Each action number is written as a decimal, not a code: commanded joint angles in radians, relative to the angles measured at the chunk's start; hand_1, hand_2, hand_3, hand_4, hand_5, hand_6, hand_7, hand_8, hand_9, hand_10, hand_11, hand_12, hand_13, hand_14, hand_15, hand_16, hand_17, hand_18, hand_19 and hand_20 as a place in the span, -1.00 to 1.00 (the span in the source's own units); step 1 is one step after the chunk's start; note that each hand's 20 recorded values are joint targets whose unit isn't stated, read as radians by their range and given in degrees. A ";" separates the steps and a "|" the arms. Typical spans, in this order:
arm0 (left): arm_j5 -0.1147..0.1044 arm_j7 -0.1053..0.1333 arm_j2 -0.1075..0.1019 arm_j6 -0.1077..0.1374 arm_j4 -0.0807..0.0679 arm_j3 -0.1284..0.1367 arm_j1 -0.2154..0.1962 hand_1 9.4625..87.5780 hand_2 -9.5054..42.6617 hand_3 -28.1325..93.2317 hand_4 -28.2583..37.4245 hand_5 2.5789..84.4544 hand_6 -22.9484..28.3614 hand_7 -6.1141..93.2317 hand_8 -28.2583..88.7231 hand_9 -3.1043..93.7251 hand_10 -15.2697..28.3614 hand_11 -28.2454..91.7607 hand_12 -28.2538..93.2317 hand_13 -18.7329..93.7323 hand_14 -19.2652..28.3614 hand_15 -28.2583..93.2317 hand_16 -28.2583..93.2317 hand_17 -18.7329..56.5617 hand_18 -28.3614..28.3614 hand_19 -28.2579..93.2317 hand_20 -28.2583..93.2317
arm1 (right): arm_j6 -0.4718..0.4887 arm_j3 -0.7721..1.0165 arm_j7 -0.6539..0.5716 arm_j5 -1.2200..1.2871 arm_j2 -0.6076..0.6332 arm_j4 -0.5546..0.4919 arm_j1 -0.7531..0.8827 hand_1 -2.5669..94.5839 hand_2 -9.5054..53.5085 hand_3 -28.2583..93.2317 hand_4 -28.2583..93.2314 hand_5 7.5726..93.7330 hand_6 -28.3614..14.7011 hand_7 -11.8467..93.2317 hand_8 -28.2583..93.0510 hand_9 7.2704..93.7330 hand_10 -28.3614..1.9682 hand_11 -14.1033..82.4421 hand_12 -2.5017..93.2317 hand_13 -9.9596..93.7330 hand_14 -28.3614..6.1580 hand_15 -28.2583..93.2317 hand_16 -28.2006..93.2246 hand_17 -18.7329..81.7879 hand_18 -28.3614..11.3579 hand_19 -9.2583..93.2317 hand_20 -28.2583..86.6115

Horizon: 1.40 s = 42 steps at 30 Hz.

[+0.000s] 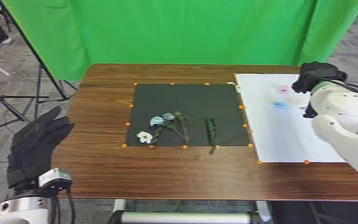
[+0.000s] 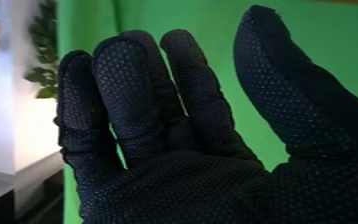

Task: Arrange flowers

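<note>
On the white sheet (image 1: 291,142), a pink flower (image 1: 283,89) and a blue flower (image 1: 280,105) are placed to the left of the nearer right hand (image 1: 317,73), toward the robot. Its fingers are partly curled, thumb spread, nothing grasped; a leftward reach is probably needed.

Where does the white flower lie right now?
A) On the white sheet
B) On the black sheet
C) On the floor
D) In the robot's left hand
B: the white flower lies on the black sheet, near its lower left corner and beside the blue flowers.
</note>
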State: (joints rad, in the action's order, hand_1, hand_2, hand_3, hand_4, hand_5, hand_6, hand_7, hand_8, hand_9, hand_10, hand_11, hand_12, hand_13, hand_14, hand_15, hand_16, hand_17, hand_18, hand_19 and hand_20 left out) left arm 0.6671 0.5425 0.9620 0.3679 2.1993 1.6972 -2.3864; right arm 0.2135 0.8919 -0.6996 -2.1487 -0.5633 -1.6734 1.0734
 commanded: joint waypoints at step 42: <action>0.014 -0.033 0.035 -0.023 -0.006 -0.012 0.029 -0.57 -0.47 0.78 -0.72 0.03 0.38 -0.63 -0.67 -0.12 0.71 0.10 -0.39 -0.17 1.00 0.59 -0.81 -0.72 0.84 0.50 -0.47 | 0.051 -0.031 0.017 -0.066 -0.177 0.128 0.053 -0.10 -0.92 0.85 -1.00 0.23 0.14 -0.29 -0.74 0.31 -0.06 -0.14 -0.59 0.38 0.08 0.71 -0.25 0.05 -0.57 1.00 -0.42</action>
State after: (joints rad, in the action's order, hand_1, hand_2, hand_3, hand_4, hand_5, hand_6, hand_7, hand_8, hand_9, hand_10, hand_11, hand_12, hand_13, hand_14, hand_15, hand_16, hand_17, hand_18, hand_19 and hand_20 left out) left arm 0.6852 0.5078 1.0012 0.3506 2.1945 1.6841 -2.3517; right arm 0.2911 0.8969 -0.6640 -2.1874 -0.7578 -1.5577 1.1323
